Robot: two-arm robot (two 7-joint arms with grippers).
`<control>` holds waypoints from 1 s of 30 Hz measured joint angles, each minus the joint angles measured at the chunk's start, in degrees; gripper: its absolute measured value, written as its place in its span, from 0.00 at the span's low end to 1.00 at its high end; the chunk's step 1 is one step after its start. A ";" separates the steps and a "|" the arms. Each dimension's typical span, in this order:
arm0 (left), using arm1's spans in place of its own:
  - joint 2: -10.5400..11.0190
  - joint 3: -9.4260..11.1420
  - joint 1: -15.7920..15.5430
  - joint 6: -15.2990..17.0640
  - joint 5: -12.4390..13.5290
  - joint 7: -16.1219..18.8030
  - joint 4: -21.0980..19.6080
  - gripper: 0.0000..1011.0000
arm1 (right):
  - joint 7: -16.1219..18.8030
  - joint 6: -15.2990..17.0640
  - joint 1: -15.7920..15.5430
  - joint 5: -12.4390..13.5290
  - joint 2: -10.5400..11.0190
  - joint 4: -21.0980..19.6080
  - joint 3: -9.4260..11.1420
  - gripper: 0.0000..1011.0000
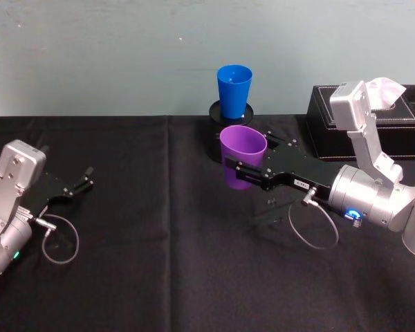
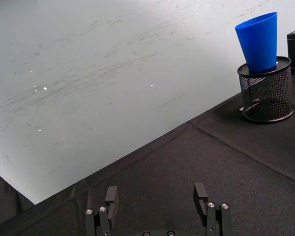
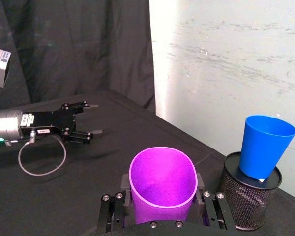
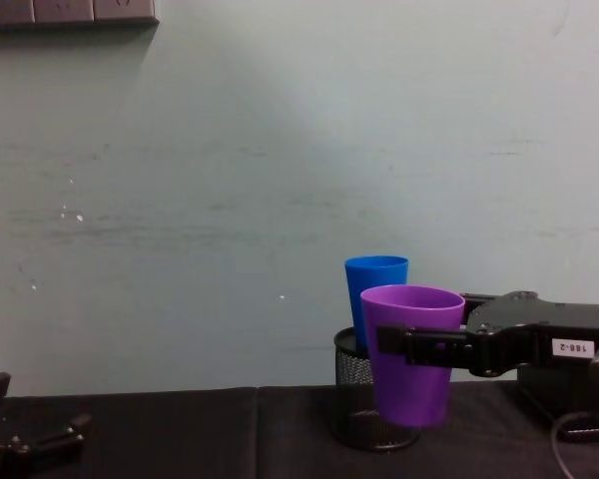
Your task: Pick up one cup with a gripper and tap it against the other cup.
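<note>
My right gripper (image 1: 236, 169) is shut on the purple cup (image 1: 243, 146), one finger on each side of it, and holds it upright well above the black cloth. The cup (image 3: 162, 184) opens upward between my fingers (image 3: 202, 192). Behind it, the blue cup (image 1: 234, 90) stands upright on an upturned black mesh pen holder (image 1: 216, 142). From the chest, the purple cup (image 4: 409, 309) partly covers the blue cup (image 4: 375, 274). In the right wrist view a gap separates it from the blue cup (image 3: 263, 147). My left gripper (image 1: 83, 181) rests open at the far left, low over the cloth.
A black leather box (image 1: 328, 117) stands at the back right, beside my right arm. The pale wall rises directly behind the pen holder (image 2: 265, 96). A cable loop (image 1: 311, 228) hangs under my right wrist. Black cloth (image 1: 159, 263) covers the table.
</note>
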 joint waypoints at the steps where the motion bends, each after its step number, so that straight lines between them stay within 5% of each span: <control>1: 0.00 0.00 0.00 0.00 0.00 0.00 0.00 0.99 | 0.00 0.00 0.00 0.00 0.00 0.00 0.00 0.71; 30: 0.00 0.00 0.00 0.00 0.00 0.00 0.00 0.99 | -0.01 -0.05 0.19 0.00 -0.03 0.26 -0.30 0.71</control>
